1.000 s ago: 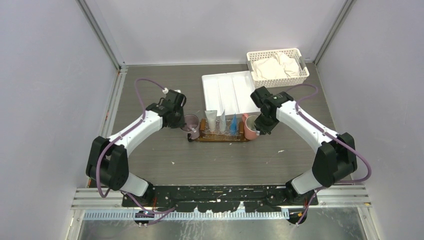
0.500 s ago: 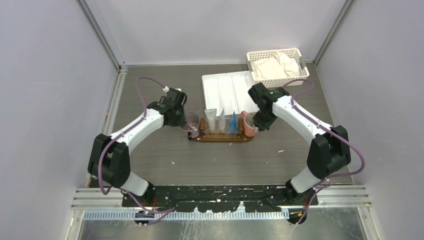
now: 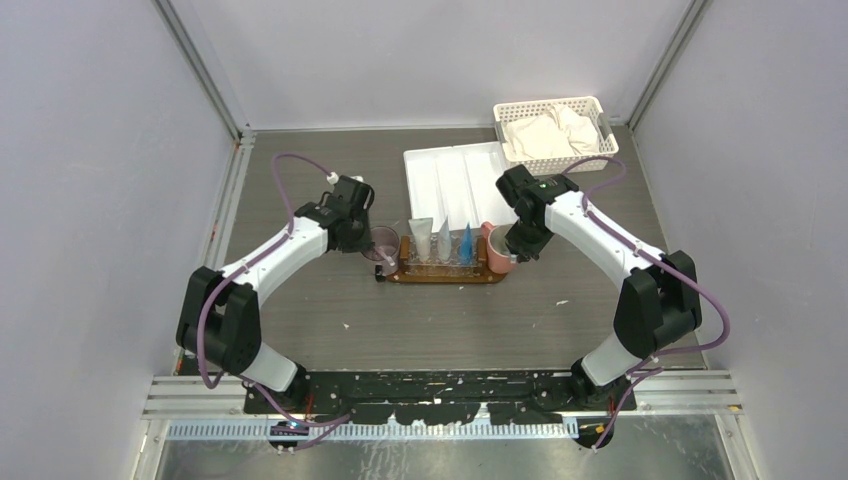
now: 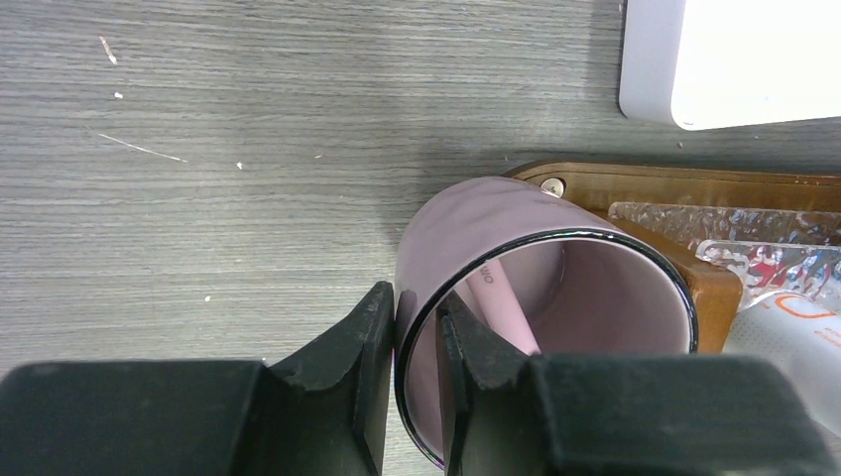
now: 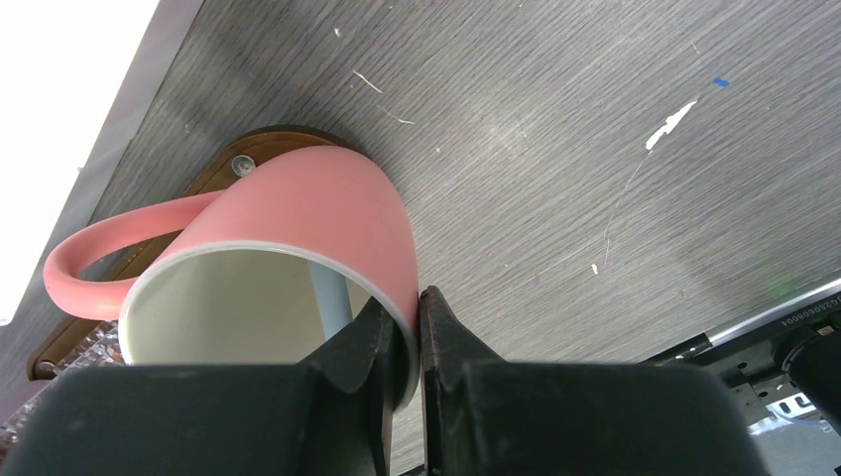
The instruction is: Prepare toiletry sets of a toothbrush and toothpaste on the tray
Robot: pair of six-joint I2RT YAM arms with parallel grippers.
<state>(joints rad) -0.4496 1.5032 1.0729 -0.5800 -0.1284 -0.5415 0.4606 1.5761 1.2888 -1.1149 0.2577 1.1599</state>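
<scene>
The brown wooden tray (image 3: 445, 273) lies mid-table with two white-grey toothpaste tubes (image 3: 421, 240) and a blue tube (image 3: 466, 244) on it. My left gripper (image 3: 372, 243) is opening around the rim of a lilac cup (image 4: 516, 248), one finger inside and one outside, at the tray's left end (image 4: 674, 188). A pink toothbrush (image 4: 504, 305) stands in the cup. My right gripper (image 3: 515, 248) is shut on the rim of a pink mug (image 5: 327, 203) at the tray's right end (image 5: 213, 178). A grey-blue handle (image 5: 327, 293) shows inside the mug.
A white divided tray (image 3: 455, 180) lies just behind the wooden tray; its corner shows in the left wrist view (image 4: 734, 59). A white lattice basket (image 3: 555, 130) holding cloths stands at the back right. Walls enclose the table on three sides.
A second ago the right arm drew its elbow in and shifted the pink mug slightly toward the tray's end. Both arms have stayed nearly still over the last half second.
</scene>
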